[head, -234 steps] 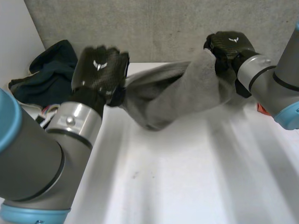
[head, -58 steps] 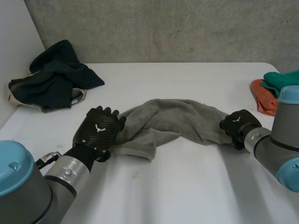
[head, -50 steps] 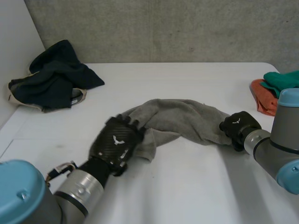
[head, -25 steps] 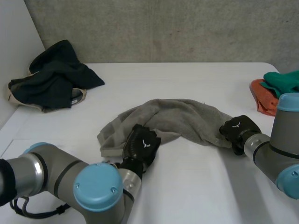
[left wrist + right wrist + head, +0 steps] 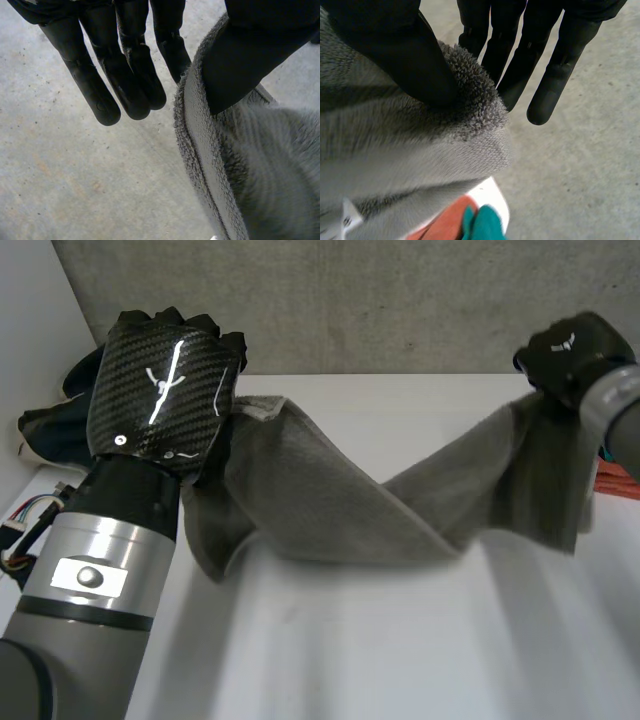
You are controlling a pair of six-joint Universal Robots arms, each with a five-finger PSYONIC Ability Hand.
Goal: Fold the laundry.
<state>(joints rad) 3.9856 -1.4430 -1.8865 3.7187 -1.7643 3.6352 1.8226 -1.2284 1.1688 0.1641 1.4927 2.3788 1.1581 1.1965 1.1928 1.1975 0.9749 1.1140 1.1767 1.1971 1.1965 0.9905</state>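
Towel: grey terry, held off the table between the two hands, one end at each. In the head view it runs from the left hand, raised at the near left, down into a sag at the middle and up to the right hand, raised at the far right. A loose flap hangs under each hand. Whether the lowest fold touches the table cannot be told.

The head view shows the backs of the hands, not the grips. The left wrist view shows the grip: the thumb presses the towel's hemmed edge, and the fingers are straight beside it, so the left hand pinches the towel. The right wrist view shows the right thumb clamped on a towel corner against straight fingers, also a pinch. Below that corner it shows an orange cloth touching a green cloth at a table corner.

Edges and room: dark clothes lie at the table's left rear, behind the left hand. A wall stands along the rear edge. Bare table lies in front of the towel.
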